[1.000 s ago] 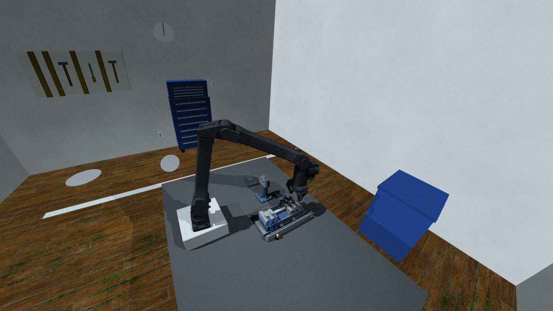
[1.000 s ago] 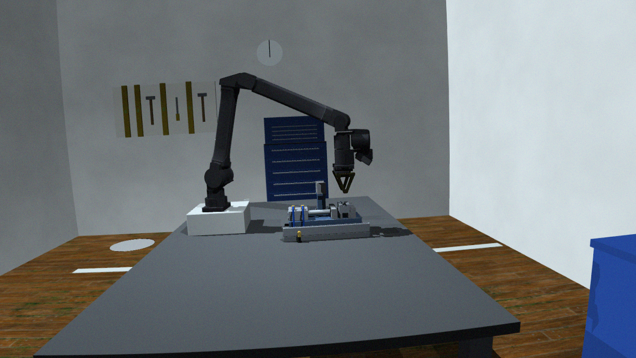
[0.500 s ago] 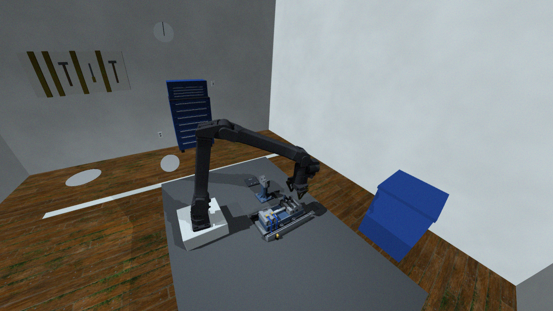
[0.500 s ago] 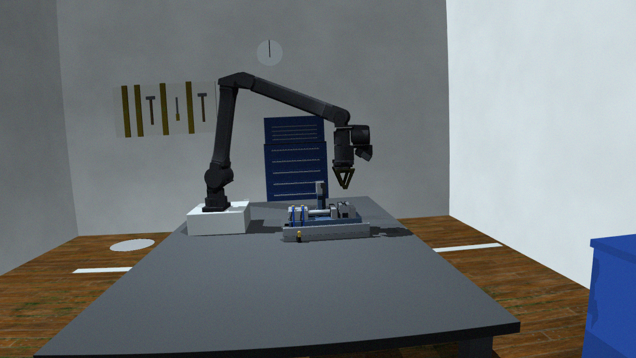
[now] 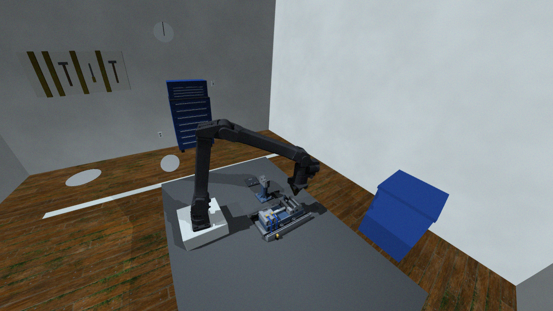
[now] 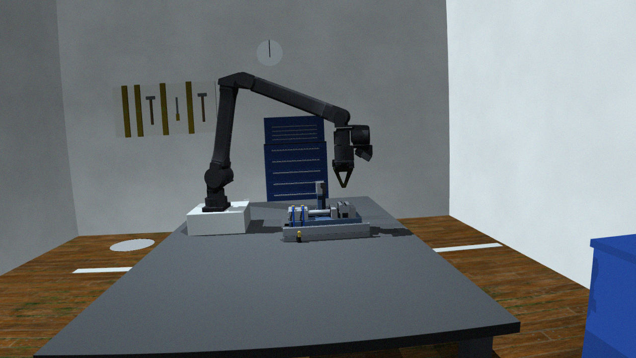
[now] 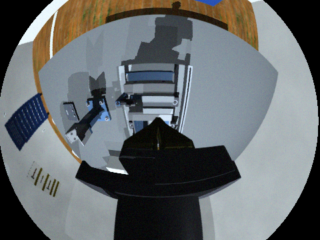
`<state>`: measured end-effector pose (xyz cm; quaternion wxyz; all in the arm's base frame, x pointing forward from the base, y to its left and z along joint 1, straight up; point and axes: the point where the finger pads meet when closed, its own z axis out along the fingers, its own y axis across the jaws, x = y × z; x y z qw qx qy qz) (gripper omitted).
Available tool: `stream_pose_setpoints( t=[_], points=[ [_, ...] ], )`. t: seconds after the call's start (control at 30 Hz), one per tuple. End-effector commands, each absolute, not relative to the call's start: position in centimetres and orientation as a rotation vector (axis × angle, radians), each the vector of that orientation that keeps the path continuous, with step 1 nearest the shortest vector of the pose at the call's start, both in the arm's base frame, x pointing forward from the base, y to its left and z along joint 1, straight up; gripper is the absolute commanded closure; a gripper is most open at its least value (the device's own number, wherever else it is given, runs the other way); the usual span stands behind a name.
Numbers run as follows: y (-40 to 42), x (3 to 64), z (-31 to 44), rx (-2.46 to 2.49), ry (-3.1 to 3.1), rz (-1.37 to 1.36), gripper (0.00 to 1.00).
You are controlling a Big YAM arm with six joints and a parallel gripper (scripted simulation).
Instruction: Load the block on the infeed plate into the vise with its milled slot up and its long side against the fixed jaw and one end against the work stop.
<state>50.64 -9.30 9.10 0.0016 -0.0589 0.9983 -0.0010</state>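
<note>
Gripper (image 5: pixel 295 192) (image 6: pixel 343 185) (image 7: pixel 158 121) (mine), fingers together on nothing; infeed plate (image 5: pixel 251 181) (image 7: pixel 70 112) without its block; vise (image 5: pixel 287 220) (image 6: pixel 321 220) (image 7: pixel 150 77) apparently loaded, final seating unconfirmed.

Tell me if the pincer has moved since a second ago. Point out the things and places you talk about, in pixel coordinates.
Yes. The pincer (image 5: pixel 295 192) (image 6: pixel 343 186) (image 7: pixel 158 121) has risen: in the exterior view its tips are higher above the vise (image 5: pixel 287 220) (image 6: pixel 329 220) (image 7: pixel 150 77).
</note>
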Motion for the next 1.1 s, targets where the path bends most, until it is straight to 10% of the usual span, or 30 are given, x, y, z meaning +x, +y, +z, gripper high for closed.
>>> stream_pose_setpoints(
  t=[0.0,1.07],
  points=[
    [-8.6,51.3,9.9,-0.194,3.119,-0.009,1.00],
    [-12.9,50.7,8.6,-0.210,3.152,0.007,1.00]
  ],
)
